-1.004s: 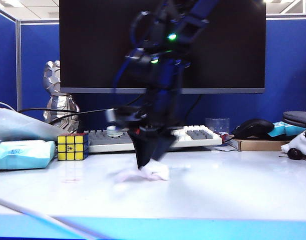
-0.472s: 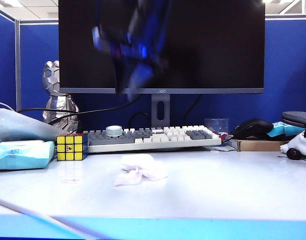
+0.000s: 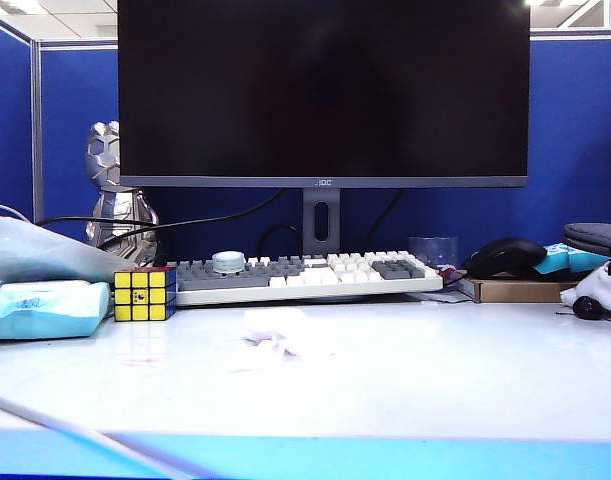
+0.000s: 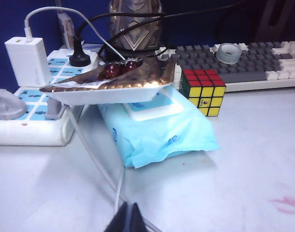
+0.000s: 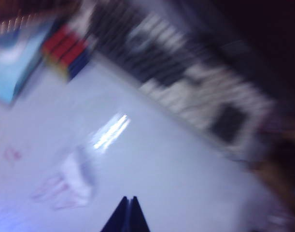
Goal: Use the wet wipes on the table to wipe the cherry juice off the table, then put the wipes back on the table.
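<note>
**Wipe lies loose on the desk, both claws pressed together**

The only legible writing is the small "AOC" mark on the lower bezel of the dark monitor. The light-blue tissue pack carries darker blue printing, too small to read.

The wet wipes, a crumpled white lump tinged pink, rest on the table in front of the keyboard, touched by nothing. The right wrist view (heavily blurred) shows them below and well apart from the right gripper, whose fingers are pressed together on nothing. A reddish trace of cherry juice marks the white surface near the colour cube; the exterior view gives a faint pink patch in front of the cube.

The left gripper sits low over the table near a white cable, fingers together, empty. Beyond it a shallow dish holding dark red cherries rests on the tissue pack, with a white power strip and charger beside it. A silver figurine stands behind the cube, and a black mouse lies at the keyboard's right.

Neither arm appears in the exterior view.
</note>
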Controlling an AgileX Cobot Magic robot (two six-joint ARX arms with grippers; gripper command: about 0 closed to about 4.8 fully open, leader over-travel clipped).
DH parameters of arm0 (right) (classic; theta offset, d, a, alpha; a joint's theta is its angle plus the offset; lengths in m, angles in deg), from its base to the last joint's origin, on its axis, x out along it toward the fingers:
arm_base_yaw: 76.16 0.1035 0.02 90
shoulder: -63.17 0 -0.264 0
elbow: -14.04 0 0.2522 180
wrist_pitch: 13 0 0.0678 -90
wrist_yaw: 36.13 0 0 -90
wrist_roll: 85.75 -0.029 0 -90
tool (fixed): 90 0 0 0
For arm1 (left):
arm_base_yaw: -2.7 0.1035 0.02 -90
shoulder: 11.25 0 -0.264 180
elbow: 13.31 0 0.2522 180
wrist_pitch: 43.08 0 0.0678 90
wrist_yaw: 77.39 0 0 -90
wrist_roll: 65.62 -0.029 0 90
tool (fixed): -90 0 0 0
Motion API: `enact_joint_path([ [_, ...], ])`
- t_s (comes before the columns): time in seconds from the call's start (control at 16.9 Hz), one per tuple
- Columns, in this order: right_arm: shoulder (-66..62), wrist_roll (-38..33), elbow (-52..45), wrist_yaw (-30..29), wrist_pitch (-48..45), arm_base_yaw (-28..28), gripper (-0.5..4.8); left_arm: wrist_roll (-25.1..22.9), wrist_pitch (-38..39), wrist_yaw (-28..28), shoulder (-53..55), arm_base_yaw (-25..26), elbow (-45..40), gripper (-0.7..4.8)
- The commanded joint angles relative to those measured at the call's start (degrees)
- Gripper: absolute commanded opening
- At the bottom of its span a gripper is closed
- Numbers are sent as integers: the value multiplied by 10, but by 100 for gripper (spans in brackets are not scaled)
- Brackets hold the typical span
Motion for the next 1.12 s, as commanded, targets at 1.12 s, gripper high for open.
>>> enact_joint_path([
  [1.12,716,-56,-990,31,-530,-59,-4,-4,5,-4,-2,-1,-1,5],
])
